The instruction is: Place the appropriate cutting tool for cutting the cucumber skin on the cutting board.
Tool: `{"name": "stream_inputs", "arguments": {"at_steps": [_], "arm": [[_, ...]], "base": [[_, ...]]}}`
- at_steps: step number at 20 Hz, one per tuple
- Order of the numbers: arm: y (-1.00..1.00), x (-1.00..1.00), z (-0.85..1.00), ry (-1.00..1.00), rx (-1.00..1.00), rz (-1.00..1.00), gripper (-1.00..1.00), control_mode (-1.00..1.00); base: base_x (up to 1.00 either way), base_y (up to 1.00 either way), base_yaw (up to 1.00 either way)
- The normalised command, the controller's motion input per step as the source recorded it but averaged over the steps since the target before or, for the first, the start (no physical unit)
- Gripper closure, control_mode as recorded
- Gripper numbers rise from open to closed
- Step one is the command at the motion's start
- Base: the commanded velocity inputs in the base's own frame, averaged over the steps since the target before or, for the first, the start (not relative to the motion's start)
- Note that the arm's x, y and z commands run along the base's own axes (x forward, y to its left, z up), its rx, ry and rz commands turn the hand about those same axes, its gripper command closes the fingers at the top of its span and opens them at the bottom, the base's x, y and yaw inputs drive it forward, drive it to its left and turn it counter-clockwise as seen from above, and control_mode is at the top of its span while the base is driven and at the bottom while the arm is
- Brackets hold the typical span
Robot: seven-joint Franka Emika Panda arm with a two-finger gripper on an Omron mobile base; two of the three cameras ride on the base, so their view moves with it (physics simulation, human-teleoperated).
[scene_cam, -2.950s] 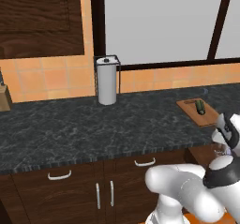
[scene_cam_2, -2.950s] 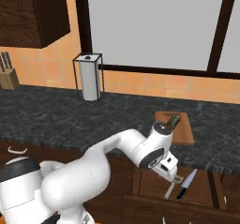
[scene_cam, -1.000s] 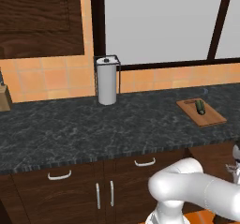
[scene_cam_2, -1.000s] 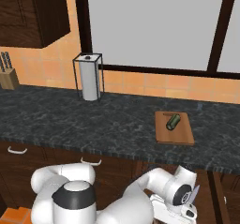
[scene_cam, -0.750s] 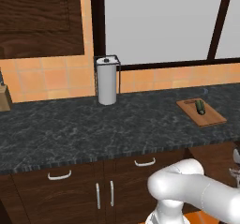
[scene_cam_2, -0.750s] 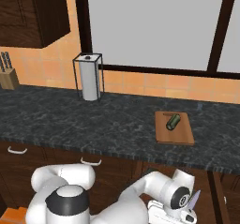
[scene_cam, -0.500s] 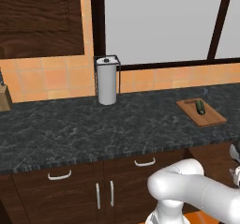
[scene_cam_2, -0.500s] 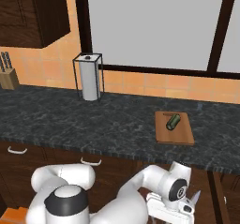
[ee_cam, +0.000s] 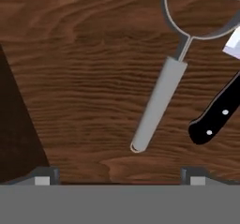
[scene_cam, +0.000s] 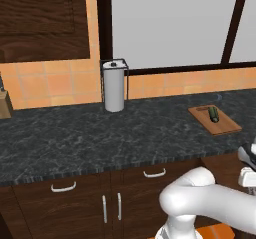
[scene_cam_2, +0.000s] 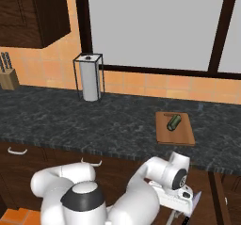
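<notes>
Dark-wood drawer floor (ee_cam: 84, 78): grey-handled peeler (ee_cam: 157, 101) centred between wide-apart pincer (ee_cam: 119, 178) tips; black riveted knife handle (ee_cam: 215, 117) alongside, avoid

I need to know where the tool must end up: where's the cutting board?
The cutting board lies on the dark counter, right of the paper towel holder, with the cucumber on it.

I see bare wood left of the grey-handled utensil (ee_cam: 157, 106); the black-handled knife (ee_cam: 216, 116) lies just beside it on the right, narrowing the gap.
</notes>
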Motion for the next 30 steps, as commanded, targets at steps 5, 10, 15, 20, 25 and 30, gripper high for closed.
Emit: {"name": "stream_inputs", "arguments": {"at_steps": [5,10,15,20,25,30], "arm": [[-0.04,0.09,-0.39,-0.09,0.0,0.0,-1.0,-1.0],[-0.05,0.01,-0.38,-0.06,0.0,-0.02,-1.0,-1.0],[-0.05,0.07,-0.43,-0.02,0.0,-0.06,-1.0,-1.0],[-0.03,0.06,-0.53,-0.01,0.0,-0.07,-1.0,-1.0],[0.12,-0.02,-0.71,0.0,0.0,-0.02,1.0,-1.0],[0.25,-0.01,-0.38,0.0,0.0,-0.04,1.0,-1.0]], "base": [[0.0,0.0,0.0],[0.0,0.0,0.0],[0.0,0.0,0.0],[0.0,0.0,0.0],[0.0,0.0,0.0],[0.0,0.0,0.0]]}}
